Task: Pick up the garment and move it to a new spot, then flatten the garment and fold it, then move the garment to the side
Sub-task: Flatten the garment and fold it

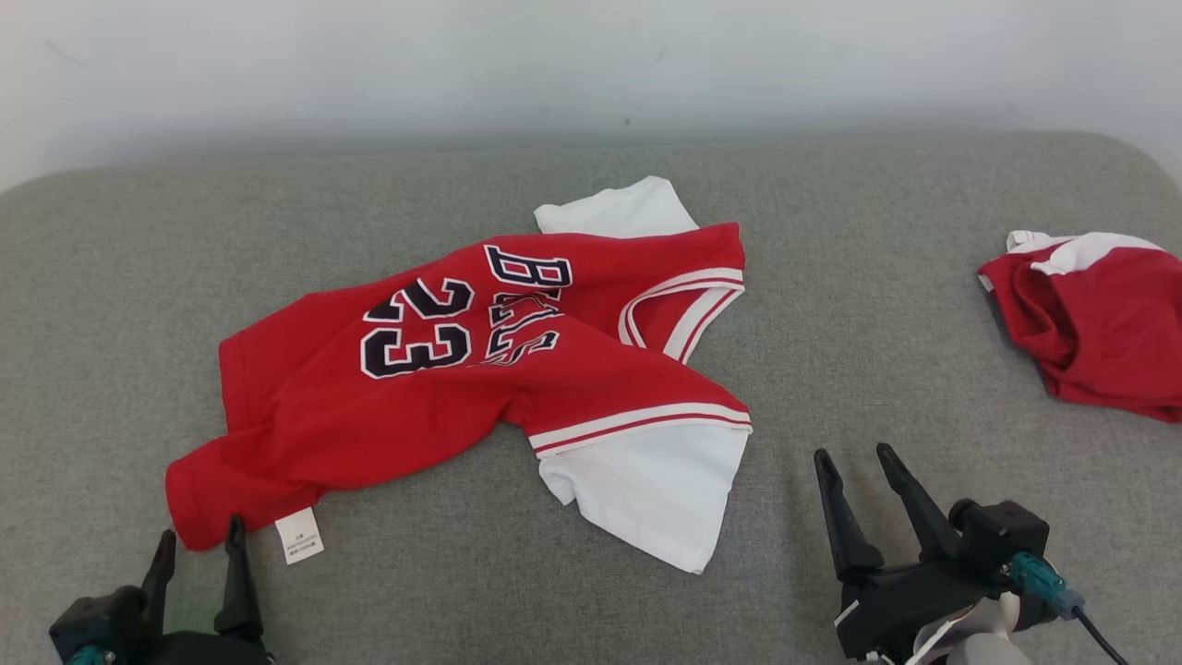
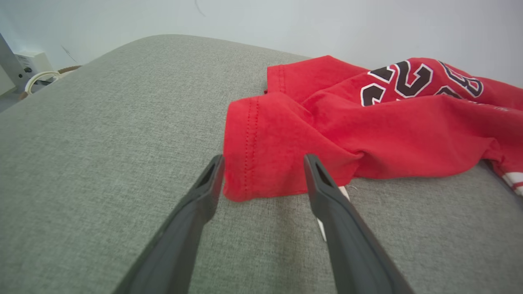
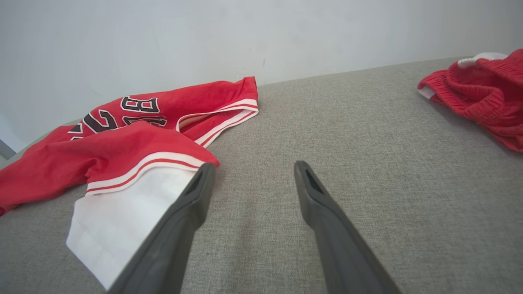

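**Jersey Lies Loose Between Two Open Sets of Jaws**

A crumpled red cotton jersey with white short sleeves and black lettering lies printed side up on a grey woven-fabric tabletop.

The left jaws stand open at the jersey's hem end. In the left wrist view their two long dark fingers spread wide, and the stitched red hem corner sits flat on the tabletop just at the tips, spanning the gap without being pinched. A small white care label pokes out from under the hem just beside that corner.

The right jaws are open too and grip nothing. Their dark fingers hang over bare tabletop just off the jersey's nearer white sleeve, with the sleeve's edge beside one fingertip.

The jersey lies sideways to the robot. Its long axis runs from the hem corner by the left jaws across to the striped white-and-red collar at the opposite end, slanting away from the robot as it goes. The "23" and "BULLS" print lies turned on its side along that axis. The second white sleeve sticks out on the jersey's far side.

A bunched red-and-white garment sits well apart from the jersey, beyond its collar end.
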Controlling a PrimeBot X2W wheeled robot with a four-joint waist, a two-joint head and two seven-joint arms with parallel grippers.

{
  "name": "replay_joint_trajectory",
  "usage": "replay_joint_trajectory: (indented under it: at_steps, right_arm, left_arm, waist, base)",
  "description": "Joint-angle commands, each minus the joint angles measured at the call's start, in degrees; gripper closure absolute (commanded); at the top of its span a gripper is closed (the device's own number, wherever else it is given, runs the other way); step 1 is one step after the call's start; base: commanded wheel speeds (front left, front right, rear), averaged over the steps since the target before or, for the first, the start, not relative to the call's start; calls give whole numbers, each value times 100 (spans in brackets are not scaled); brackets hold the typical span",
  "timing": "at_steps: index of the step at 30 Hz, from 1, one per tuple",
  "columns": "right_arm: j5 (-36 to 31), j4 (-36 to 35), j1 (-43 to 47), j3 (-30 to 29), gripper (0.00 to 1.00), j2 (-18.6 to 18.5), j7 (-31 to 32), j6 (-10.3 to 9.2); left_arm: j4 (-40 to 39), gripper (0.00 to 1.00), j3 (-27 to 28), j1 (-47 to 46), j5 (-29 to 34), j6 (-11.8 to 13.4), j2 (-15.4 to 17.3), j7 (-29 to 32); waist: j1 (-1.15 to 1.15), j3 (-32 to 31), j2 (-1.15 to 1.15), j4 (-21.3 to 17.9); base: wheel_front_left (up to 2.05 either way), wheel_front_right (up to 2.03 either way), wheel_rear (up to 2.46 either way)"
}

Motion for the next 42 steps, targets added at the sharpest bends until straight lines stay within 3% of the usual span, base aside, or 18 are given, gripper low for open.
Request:
replay_joint_trajectory:
  at_steps: [1, 5, 6, 7, 9, 28, 35, 36, 37, 38, 42]
  right_arm:
    - [-5, -7, -80, -8, 0, -35, 0, -4]
    - [-8, -34, -101, -2, 0, -72, 0, -4]
    - [-7, -38, -110, -9, 0, -81, 1, -4]
    - [-6, -44, -114, -17, 0, -86, 1, -4]
    - [-6, -56, -120, -30, 0, -98, 1, -4]
    - [-32, 67, 184, -59, 0, 43, 1, -4]
    - [-36, 79, 186, -26, 0, 63, 1, -4]
    - [-30, 79, 181, -18, 0, 60, 1, -4]
    - [-23, 83, 177, -6, 0, 62, 1, -4]
    - [-11, 94, 174, 17, 0, 63, 1, -4]
    - [82, 145, 149, 126, 0, 62, 1, -4]
  left_arm:
    - [48, 0, 39, -69, 88, -4, 5, -6]
    - [263, 0, 178, -195, 105, -52, -22, -6]
    - [274, 10, 219, -233, 86, -40, -27, -6]
    - [283, 32, 245, -250, 77, -50, -27, -6]
    - [291, 100, 257, -229, 108, -83, -45, -6]
    - [-334, 100, 481, 558, 215, -194, -101, -6]
    - [-111, 100, 552, 772, 166, -174, -111, -5]
    - [-33, 90, 564, 783, 172, -155, -111, -5]
    - [94, 22, 579, 805, 167, -143, -110, -5]
    - [104, 0, 600, 780, 153, -105, -107, -5]
    - [74, 0, 592, 809, 211, 3, -114, -5]
  waist:
    - [0, 67, 0, -43]
    - [0, 161, 0, -106]
    - [0, 168, 0, -111]
    - [0, 175, 0, -114]
    - [0, 191, 0, -118]
    - [0, -312, 0, 118]
    - [0, -374, 0, 137]
    - [0, -378, 0, 129]
    - [0, -385, 0, 120]
    - [0, -386, 0, 112]
    - [0, -381, 0, 111]
  base:
    - [0, 0, 0]
    - [0, 0, 0]
    - [0, 0, 0]
    - [0, 0, 0]
    - [0, 0, 0]
    - [0, 0, 0]
    - [0, 0, 0]
    - [0, 0, 0]
    - [0, 0, 0]
    - [0, 0, 0]
    - [0, 0, 0]
